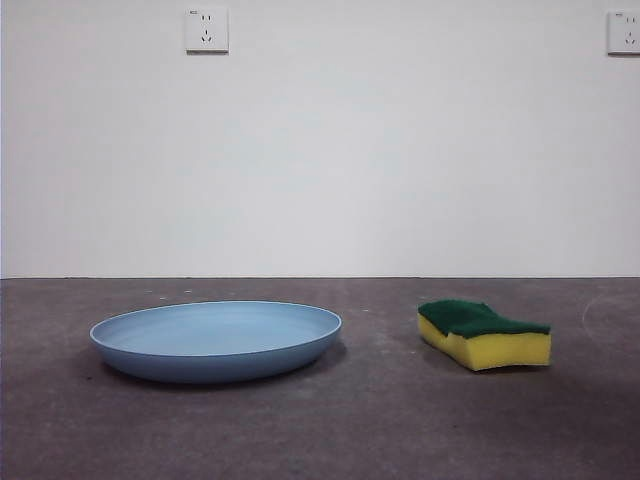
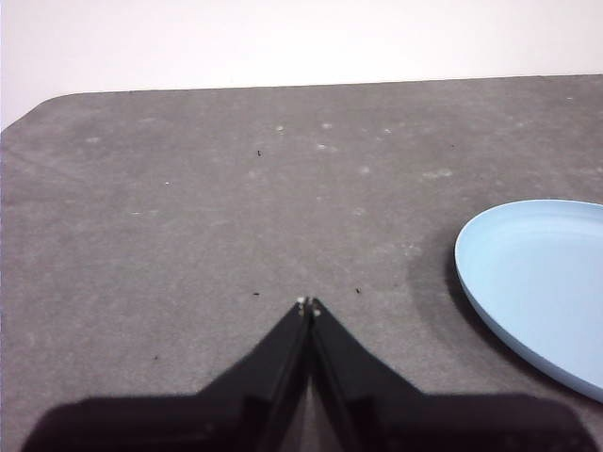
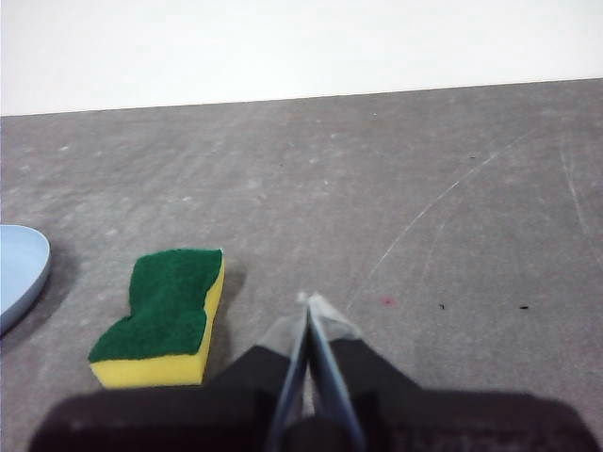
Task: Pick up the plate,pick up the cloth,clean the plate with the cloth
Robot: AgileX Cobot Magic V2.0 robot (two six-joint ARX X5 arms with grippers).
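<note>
The light-blue plate (image 1: 216, 340) lies flat on the grey table at the left of the front view. Part of its rim shows in the left wrist view (image 2: 537, 292) and a sliver in the right wrist view (image 3: 19, 273). The cloth, a yellow sponge with a dark green top (image 1: 484, 333), lies on the table to the plate's right, green side up; it also shows in the right wrist view (image 3: 166, 316). My left gripper (image 2: 308, 304) is shut and empty above bare table beside the plate. My right gripper (image 3: 309, 299) is shut and empty beside the sponge. Neither arm shows in the front view.
The grey table (image 1: 380, 420) ends at a white wall with two sockets (image 1: 206, 29). A rounded table corner (image 2: 38, 108) shows in the left wrist view. A long pale scratch (image 3: 443, 202) marks the table near my right gripper.
</note>
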